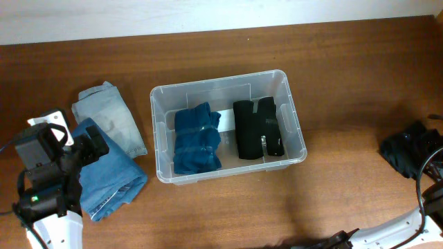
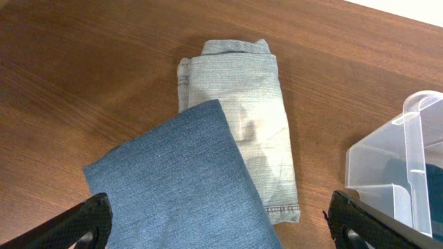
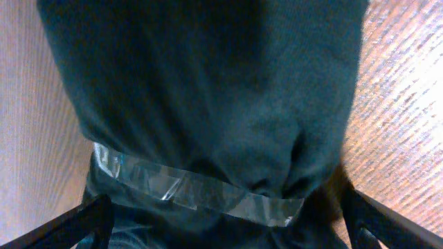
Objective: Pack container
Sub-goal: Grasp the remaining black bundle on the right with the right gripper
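The clear container [image 1: 158,131] stands mid-table, and its corner shows in the left wrist view [image 2: 408,166]. Inside it lie a folded blue cloth [image 1: 196,138] and a folded black cloth [image 1: 257,128]. Folded mid-blue jeans [image 1: 111,176] [image 2: 180,187] overlap pale grey jeans [image 1: 111,117] [image 2: 242,104] to the container's left. My left gripper [image 1: 86,149] [image 2: 221,232] is open and hangs well above the mid-blue jeans. A dark taped cloth bundle [image 1: 400,149] [image 3: 208,104] lies at the far right. My right gripper [image 1: 421,142] [image 3: 225,225] is open, with one finger on each side of the bundle.
The brown wooden table [image 1: 346,69] ends at a white wall at the back. A black cable [image 1: 423,176] trails from the right arm near the right edge. The left arm's body [image 1: 41,194] fills the lower left corner.
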`<state>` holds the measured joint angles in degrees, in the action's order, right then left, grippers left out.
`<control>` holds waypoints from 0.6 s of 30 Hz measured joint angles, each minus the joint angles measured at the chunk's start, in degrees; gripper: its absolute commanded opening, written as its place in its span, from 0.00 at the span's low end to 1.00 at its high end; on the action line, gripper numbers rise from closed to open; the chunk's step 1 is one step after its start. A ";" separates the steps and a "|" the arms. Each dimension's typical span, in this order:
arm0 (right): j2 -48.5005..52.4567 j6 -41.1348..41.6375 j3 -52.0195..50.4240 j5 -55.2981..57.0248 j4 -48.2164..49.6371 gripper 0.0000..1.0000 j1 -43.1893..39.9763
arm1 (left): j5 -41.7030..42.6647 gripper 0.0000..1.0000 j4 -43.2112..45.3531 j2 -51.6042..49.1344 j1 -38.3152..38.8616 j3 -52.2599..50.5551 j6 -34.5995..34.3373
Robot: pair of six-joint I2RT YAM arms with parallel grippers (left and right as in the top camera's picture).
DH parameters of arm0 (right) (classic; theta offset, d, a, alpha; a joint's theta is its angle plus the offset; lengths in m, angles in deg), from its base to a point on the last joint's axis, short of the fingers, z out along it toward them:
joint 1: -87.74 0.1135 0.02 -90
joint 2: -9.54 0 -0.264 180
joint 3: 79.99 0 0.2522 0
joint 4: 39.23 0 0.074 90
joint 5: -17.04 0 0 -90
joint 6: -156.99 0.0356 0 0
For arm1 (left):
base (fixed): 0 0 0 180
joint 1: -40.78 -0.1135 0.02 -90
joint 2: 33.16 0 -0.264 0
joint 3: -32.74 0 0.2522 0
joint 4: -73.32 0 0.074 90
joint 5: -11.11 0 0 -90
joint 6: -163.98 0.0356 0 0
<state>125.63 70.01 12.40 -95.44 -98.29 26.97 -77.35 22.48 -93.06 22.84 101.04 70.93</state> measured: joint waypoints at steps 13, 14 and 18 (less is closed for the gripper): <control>2.12 -0.24 -0.02 -4.20 3.82 0.17 0.17 | 0.00 0.99 0.00 -0.02 0.00 0.02 0.00; 2.14 -0.33 -0.02 -4.42 4.13 0.13 0.35 | 0.00 0.99 0.00 -0.02 0.00 0.00 0.00; 2.16 -0.68 -0.02 -5.66 5.11 0.09 1.66 | 0.00 0.99 0.00 -0.02 0.00 0.02 0.00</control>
<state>127.79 69.34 12.38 -101.10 -93.18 28.63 -77.35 22.48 -93.08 22.84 101.06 70.93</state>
